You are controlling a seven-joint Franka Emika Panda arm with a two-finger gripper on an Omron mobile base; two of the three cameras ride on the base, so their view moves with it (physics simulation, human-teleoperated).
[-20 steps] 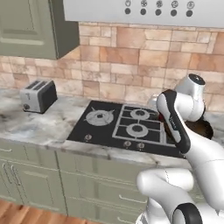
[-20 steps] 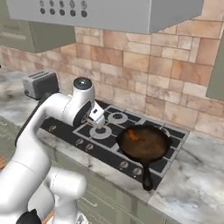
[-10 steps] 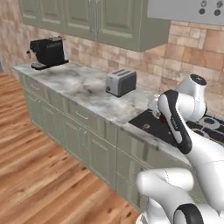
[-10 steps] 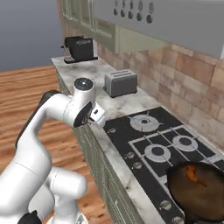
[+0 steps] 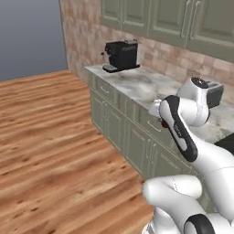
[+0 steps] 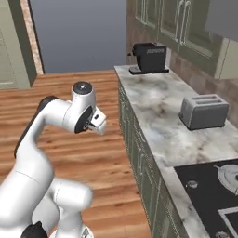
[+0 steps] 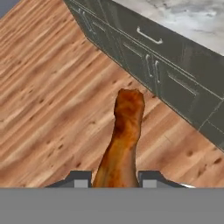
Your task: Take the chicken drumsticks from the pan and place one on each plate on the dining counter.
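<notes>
Hand view: a chicken drumstick (image 7: pixel 124 140) is held between the two dark fingertips (image 7: pixel 83 179), which are closed on its lower end. The browned piece stands out lengthwise along the gripper's axis, its knobbed end farthest from the hand. Below it lie the wooden floor (image 7: pixel 48 87) and the grey-green cabinet fronts (image 7: pixel 175 83), so the meat is being carried over open floor, not over any worktop.

Right base view: the gripper (image 6: pixel 98 122) is tucked in close to the arm's upper joint, well apart from the marble worktop (image 6: pixel 162 111). The clasp itself cannot be made out here; the grasp is read from the hand camera. The tucked posture is judged to be a carrying pose, with the load kept near the body so that it stays clear of the cabinets while the base is driven.

- On the worktop: a toaster (image 6: pixel 203 110), a black coffee machine (image 6: pixel 149 57), and a corner of the black gas hob (image 6: pixel 209 190).
- Left base view: the same coffee machine (image 5: pixel 121 55) is seen at the far end of the worktop (image 5: pixel 151 84).

Judgement: transport step, one drumstick in hand and not yet set down. A plate on the dining counter must next be found. Risk: slippage, since only the thick end is gripped.
</notes>
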